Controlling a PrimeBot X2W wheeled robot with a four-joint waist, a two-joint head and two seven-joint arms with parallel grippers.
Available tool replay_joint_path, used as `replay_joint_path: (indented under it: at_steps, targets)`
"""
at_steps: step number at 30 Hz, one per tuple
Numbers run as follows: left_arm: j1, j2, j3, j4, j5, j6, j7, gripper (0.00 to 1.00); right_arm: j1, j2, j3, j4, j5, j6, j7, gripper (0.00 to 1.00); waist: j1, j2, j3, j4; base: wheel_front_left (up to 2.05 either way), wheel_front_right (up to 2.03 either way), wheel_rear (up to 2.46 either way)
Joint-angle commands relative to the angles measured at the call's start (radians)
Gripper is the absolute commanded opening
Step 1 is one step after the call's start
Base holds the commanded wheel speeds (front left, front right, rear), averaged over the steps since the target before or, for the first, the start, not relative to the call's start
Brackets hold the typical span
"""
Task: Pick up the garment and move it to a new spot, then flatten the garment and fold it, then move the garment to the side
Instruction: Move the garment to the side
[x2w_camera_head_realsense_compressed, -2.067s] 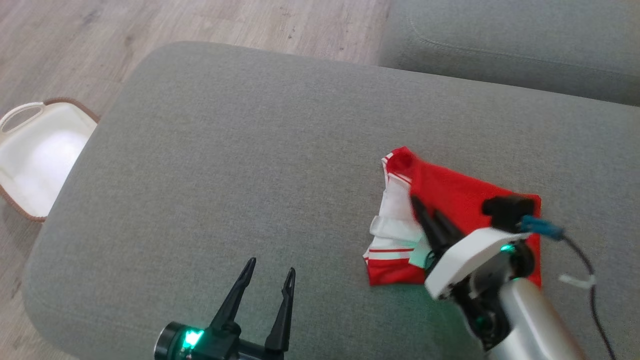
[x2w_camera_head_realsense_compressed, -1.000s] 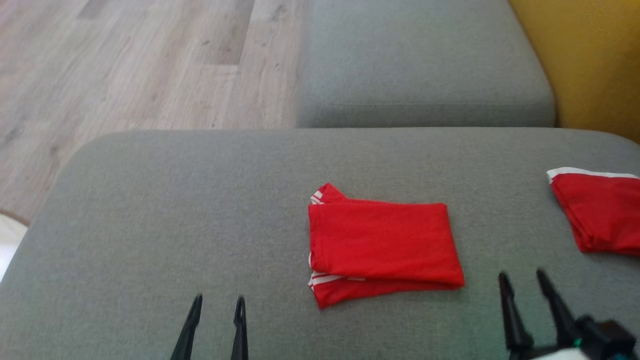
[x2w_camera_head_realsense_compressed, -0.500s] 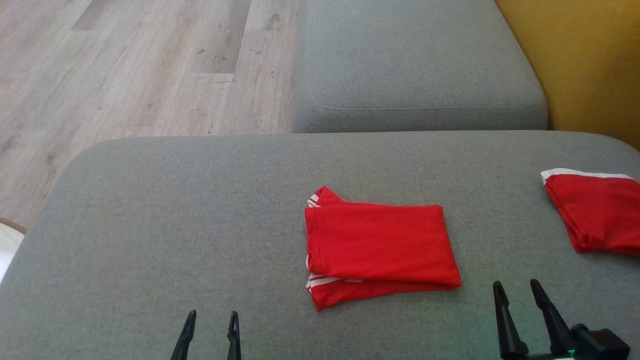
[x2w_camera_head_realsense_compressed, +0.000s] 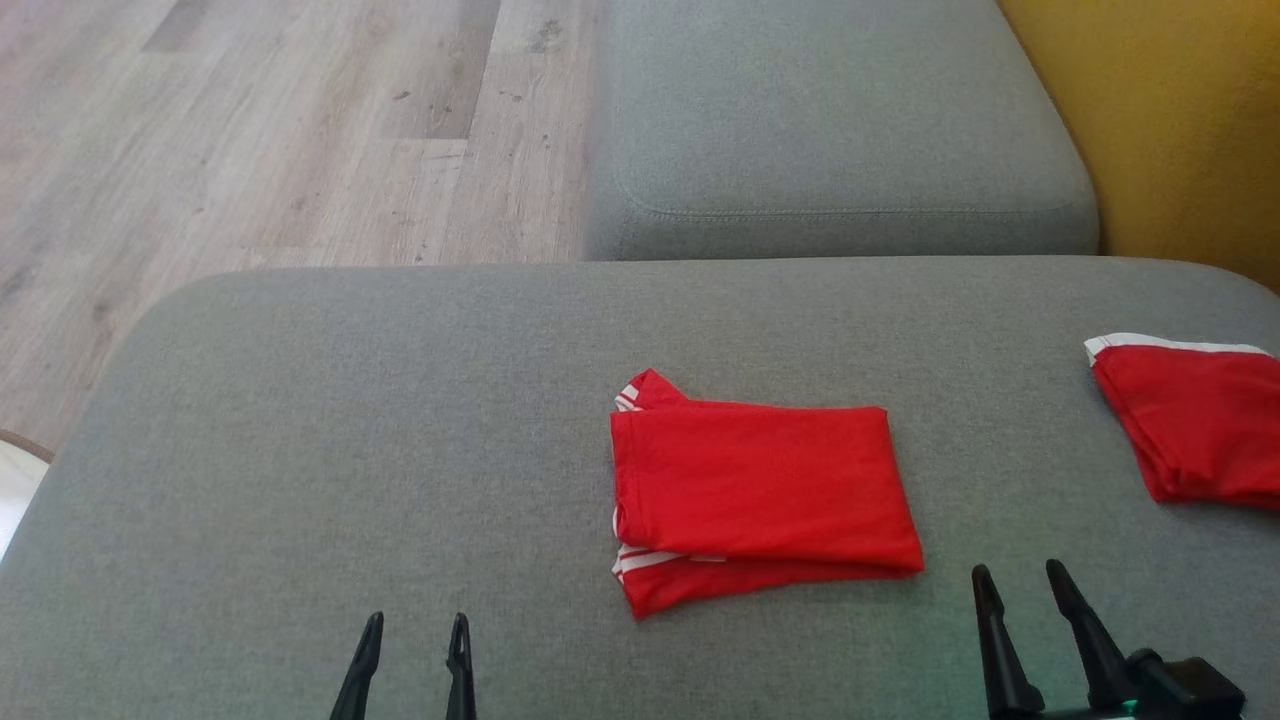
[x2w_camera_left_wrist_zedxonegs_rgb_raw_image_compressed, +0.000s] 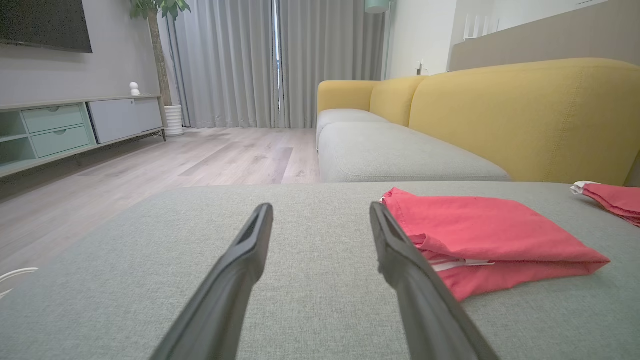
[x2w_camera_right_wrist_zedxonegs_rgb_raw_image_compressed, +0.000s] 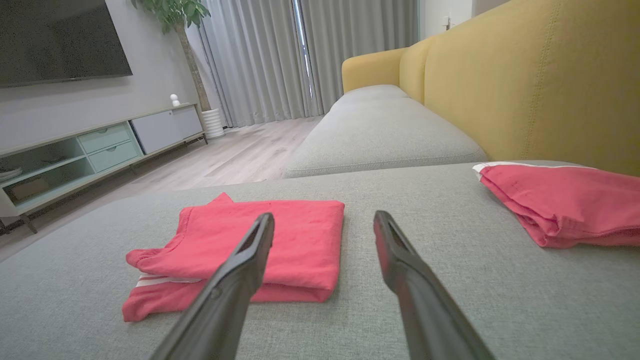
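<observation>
While left gripper and right gripper gape wide, empty, folded red cloth garment lies on grey fabric cushion.
Both clear of it; second red garment well to its right.

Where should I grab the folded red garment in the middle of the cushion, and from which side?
Grip the folded red garment by its right edge, coming in low from the right with the open right end effector. That edge is a closed, rounded fold stacking all layers; the left edge shows loose striped ends that would probably fall open.
</observation>
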Motion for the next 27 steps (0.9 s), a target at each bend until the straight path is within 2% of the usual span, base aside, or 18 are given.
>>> replay_joint_path:
  at_steps: [1,12,19,23,27]
  targets:
    - [-0.051,-0.017,0.033,-0.033,0.01,-0.004,-0.01,1.0,-0.039,-0.02,0.022,-0.03,-0.009,0.007,-0.011,1.0,0.0,0.0,0.001,0.001,0.0,0.0,0.0]
    - [-0.08,-0.02,0.009,-0.027,0.011,-0.011,-0.01,1.0,-0.068,-0.035,0.047,-0.016,-0.001,0.007,-0.011,1.0,0.0,0.0,0.067,0.019,0.0,0.0,0.0]
    - [-0.103,-0.021,-0.007,-0.026,0.005,-0.011,-0.01,1.0,-0.15,-0.054,0.062,0.08,0.055,0.007,-0.008,1.0,0.0,0.0,0.132,0.038,0.0,0.0,0.0]
    - [-0.141,-0.021,-0.021,-0.033,-0.001,-0.012,-0.01,1.0,-0.25,-0.076,0.048,0.141,0.093,0.007,0.036,1.0,0.0,0.0,0.198,0.054,0.0,0.0,0.0]
    - [-0.19,-0.021,-0.039,-0.028,-0.008,-0.014,-0.01,1.0,-0.381,-0.082,-0.001,0.234,0.106,0.007,0.133,1.0,0.0,0.0,0.257,0.072,0.0,0.0,0.0]
